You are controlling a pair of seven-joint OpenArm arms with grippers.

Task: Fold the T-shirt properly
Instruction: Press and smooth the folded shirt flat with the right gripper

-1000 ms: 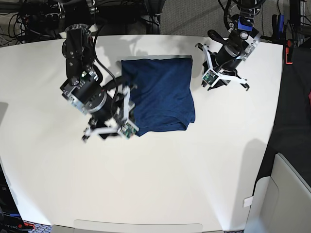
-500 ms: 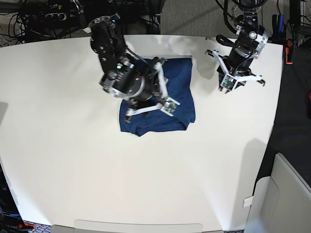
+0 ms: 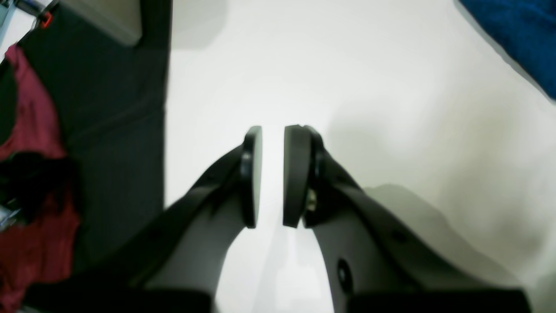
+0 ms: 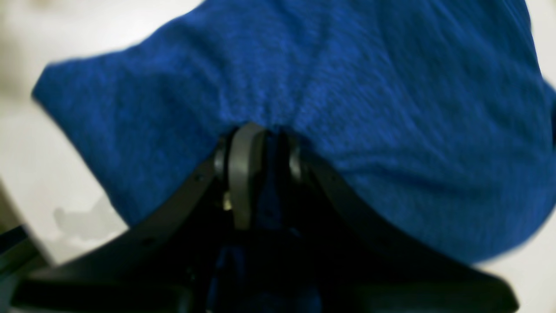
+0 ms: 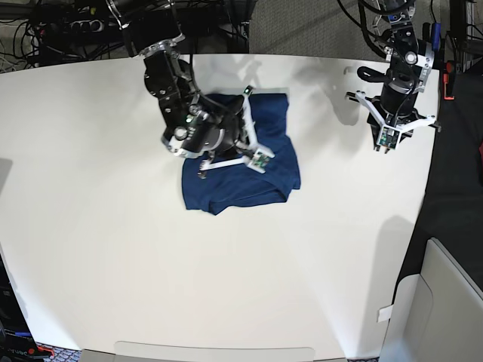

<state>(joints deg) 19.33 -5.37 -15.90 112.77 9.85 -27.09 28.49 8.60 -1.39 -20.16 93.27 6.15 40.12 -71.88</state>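
The dark navy T-shirt point(image 5: 275, 172) lies folded in the middle back of the white table point(image 5: 151, 264). My right gripper point(image 5: 225, 143) is over the shirt's middle. In the right wrist view it point(image 4: 260, 134) is shut on a pinch of blue fabric point(image 4: 391, 108), which bunches around the fingertips. My left gripper point(image 5: 398, 124) hovers over bare table near the right edge, apart from the shirt. In the left wrist view its point(image 3: 273, 134) jaws stand almost together with a narrow gap and nothing between them. Only a shirt corner point(image 3: 512, 26) shows there.
A reddish-maroon cloth point(image 3: 30, 130) lies off the table on the dark floor past the right edge. A grey box point(image 5: 445, 302) stands at the lower right. Cables and gear point(image 5: 68, 23) crowd the back behind the table.
My right arm has swung from the shirt's left side onto it, and its gripper has just closed on the fabric; the shirt is about as wide as before. My left arm has drawn back toward the table's right edge.
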